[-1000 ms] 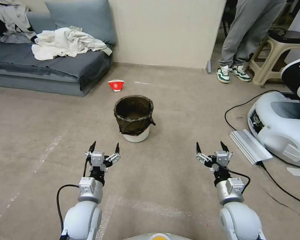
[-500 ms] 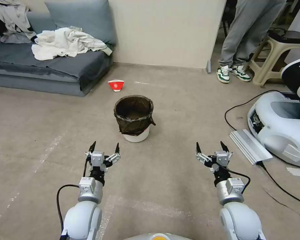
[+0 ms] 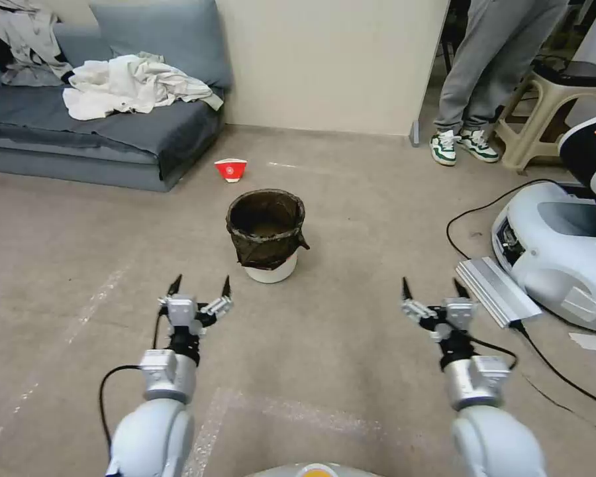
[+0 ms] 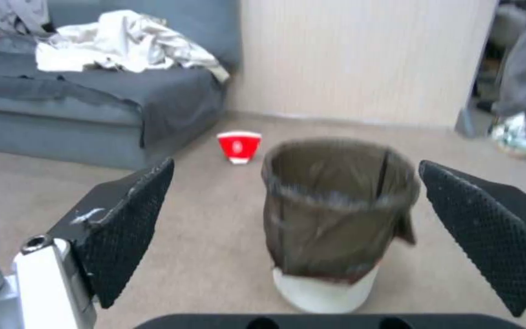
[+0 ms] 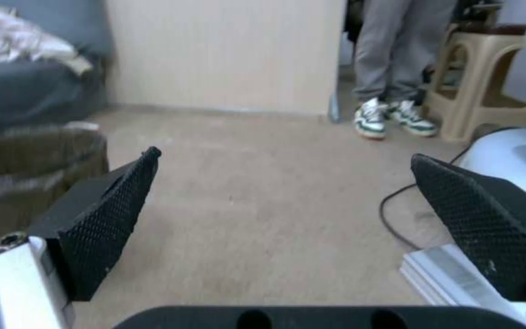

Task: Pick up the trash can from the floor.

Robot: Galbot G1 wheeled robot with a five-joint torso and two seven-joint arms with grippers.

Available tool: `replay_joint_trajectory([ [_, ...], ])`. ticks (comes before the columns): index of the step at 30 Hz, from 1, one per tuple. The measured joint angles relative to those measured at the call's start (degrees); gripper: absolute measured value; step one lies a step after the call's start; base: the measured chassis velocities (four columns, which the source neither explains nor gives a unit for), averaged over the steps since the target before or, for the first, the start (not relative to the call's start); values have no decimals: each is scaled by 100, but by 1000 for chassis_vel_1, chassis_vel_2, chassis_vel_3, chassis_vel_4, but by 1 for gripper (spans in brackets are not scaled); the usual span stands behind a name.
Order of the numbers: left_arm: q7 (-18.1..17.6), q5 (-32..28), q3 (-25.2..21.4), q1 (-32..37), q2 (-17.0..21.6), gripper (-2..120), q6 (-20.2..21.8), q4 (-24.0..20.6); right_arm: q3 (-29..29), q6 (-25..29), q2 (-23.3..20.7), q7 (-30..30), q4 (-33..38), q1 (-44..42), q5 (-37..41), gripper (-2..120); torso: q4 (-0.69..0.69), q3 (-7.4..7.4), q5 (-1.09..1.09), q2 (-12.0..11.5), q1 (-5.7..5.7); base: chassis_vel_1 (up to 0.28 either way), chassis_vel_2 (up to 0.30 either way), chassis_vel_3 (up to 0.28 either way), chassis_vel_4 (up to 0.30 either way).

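The trash can (image 3: 267, 235), a small round white bucket lined with a dark bag folded over its rim, stands upright on the beige floor (image 3: 351, 218) in the middle of the head view. My left gripper (image 3: 200, 286) hovers open just short of it, a little to its left. In the left wrist view the trash can (image 4: 336, 219) sits ahead between the spread fingers (image 4: 126, 228). Open as well, my right gripper (image 3: 430, 289) is farther right, well apart from the can. The right wrist view catches the trash can (image 5: 25, 183) at its edge.
A small red-and-white bowl (image 3: 230, 169) lies behind the can, near a grey sofa (image 3: 99, 126) with clothes on it. Another robot's white base (image 3: 556, 252), a cable (image 3: 470, 218) and a metal bar (image 3: 496, 291) occupy the right. A person's legs (image 3: 483, 73) and a stool (image 3: 556, 106) stand behind.
Both arms have mainly risen: the left gripper moved up and slightly left, the right gripper up and slightly right. The trash can has not moved.
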Motion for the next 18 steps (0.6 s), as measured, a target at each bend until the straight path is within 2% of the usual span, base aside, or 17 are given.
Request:
replay_joint_trajectory([
  [1,0,0,0,0,0,100,0,0,0,0,0,0,0,0,0,100,0,0,0,0,0,0,0,0,0],
  [3,-45,-346,-127,172,10,100,223,-582,238,-173,51,5,568,-255,250,100,-1,0,-1,0,0,0,0,0,0],
  [5,-47,-466,-230,319,106,100,33,-774,405,-287,84,9,957,-431,424,100,1,0,5,0,0,0,0,0,0],
  [8,-33,-503,-232,365,144,100,-76,-780,535,-378,112,12,1283,-573,560,100,-1,0,-5,0,0,0,0,0,0],
  [9,-9,-520,-227,385,174,100,-192,-724,580,-409,124,13,1389,-622,611,100,-1,0,1,0,0,0,0,0,0],
  [16,14,-525,-171,467,246,100,-434,-500,596,-417,126,16,1415,-639,637,100,1,0,-1,0,0,0,0,0,0],
  [18,12,-523,-153,482,237,100,-452,-463,593,-125,115,-76,1309,-631,710,100,0,0,-2,0,0,0,0,0,0],
])
